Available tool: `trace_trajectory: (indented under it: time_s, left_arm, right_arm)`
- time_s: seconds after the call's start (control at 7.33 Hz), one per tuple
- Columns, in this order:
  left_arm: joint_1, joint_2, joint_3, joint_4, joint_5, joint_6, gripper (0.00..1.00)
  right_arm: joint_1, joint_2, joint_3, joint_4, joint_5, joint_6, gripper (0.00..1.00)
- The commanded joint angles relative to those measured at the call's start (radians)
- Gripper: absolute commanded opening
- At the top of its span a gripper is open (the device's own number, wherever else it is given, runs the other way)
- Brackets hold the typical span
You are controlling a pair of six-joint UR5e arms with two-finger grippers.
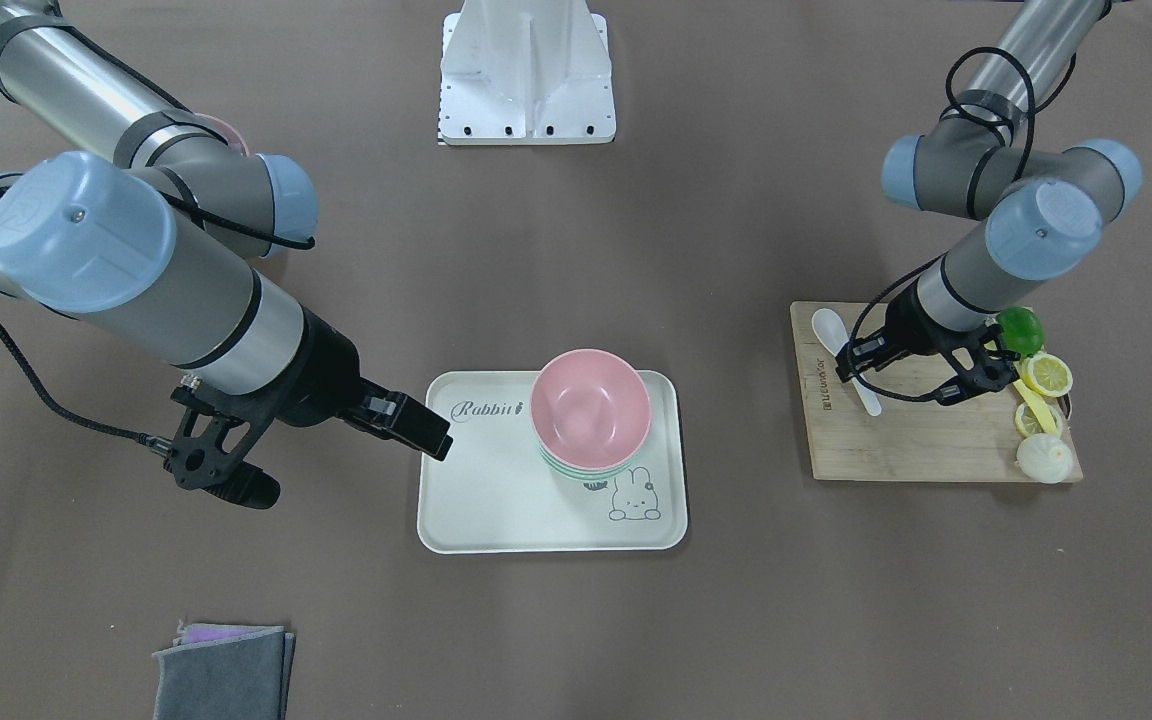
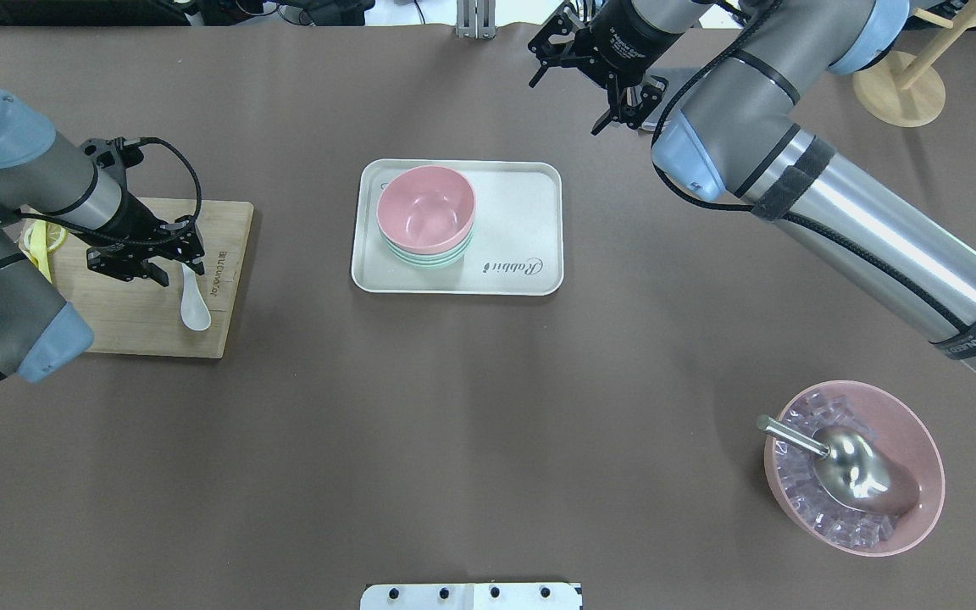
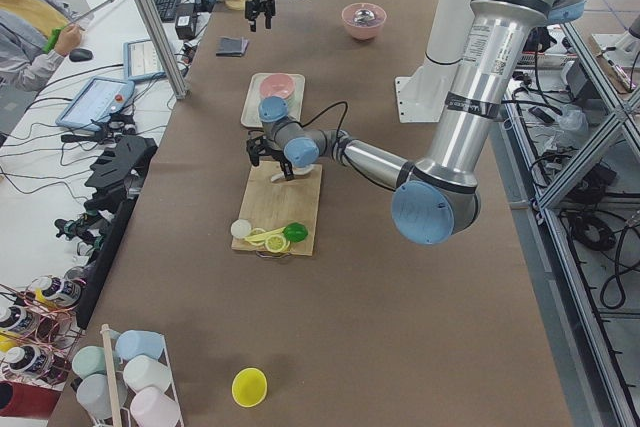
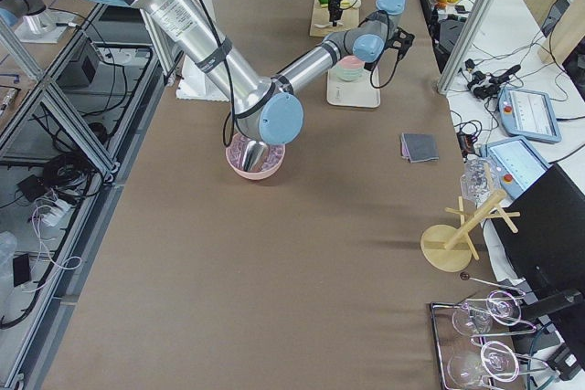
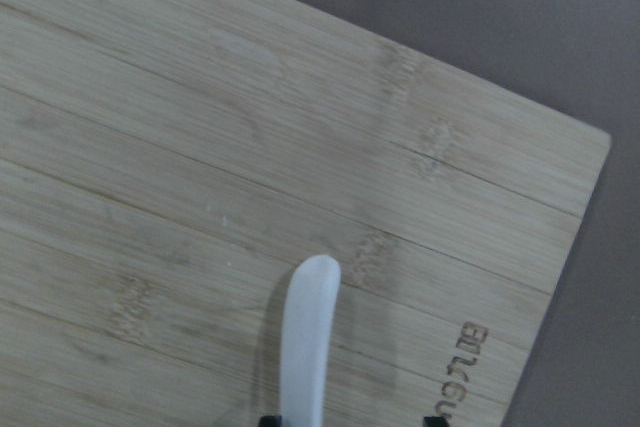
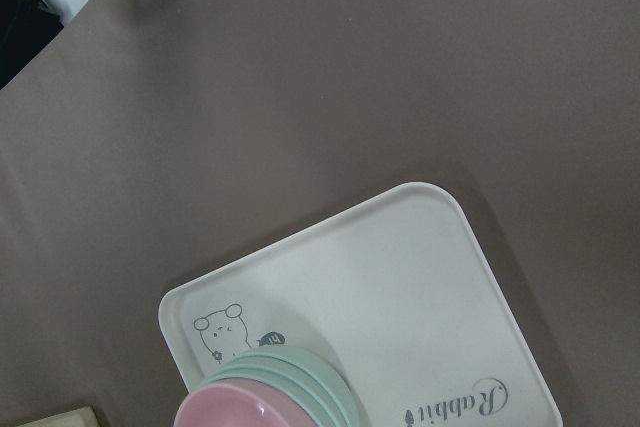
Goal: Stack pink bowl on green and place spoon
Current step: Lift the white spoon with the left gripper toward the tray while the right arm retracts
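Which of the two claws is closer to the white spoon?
Left. The left gripper hangs over the spoon handle on the board, jaws open either side of it. The right gripper is far off, beyond the tray.

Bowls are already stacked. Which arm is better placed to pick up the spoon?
Left. The left tool is open around the spoon on the cutting board; the right tool hangs beyond the tray.

Pink bowl (image 2: 425,206) sits nested in green bowl (image 2: 433,256) (both upright, on tray (image 2: 522,212)); white spoon (image 2: 194,307) lies on board (image 2: 149,330).
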State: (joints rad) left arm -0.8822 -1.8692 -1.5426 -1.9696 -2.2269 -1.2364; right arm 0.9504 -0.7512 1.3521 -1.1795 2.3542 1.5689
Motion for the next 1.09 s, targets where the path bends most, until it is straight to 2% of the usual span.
trace_trajectory:
  time_s: [0.0,0.27,0.41,0.55,0.82,0.95]
  left_arm:
    - [0.002,-0.001,0.004,0.0,0.0,0.0,0.54]
    - [0.006,-0.007,0.03,-0.006,0.001,-0.002,0.52]
    - [0.006,-0.011,0.033,-0.006,0.0,-0.002,0.12]
    - [0.006,-0.01,0.032,-0.006,0.0,0.0,0.0]
    - [0.005,-0.031,0.024,0.0,-0.014,0.0,0.0]
    - [0.005,-0.057,0.021,0.0,-0.017,-0.003,0.0]
  right_arm:
    - [0.013,-0.002,0.001,0.0,0.023,0.002,1.0]
    - [0.028,-0.01,0.001,0.0,0.055,-0.001,1.0]
    - [0.072,-0.032,0.008,-0.002,0.107,-0.009,1.0]
    - [0.132,-0.093,0.039,-0.003,0.175,-0.068,1.0]
    - [0.229,-0.175,0.047,-0.008,0.236,-0.205,1.0]
    - [0.255,-0.216,0.051,-0.006,0.237,-0.258,1.0]
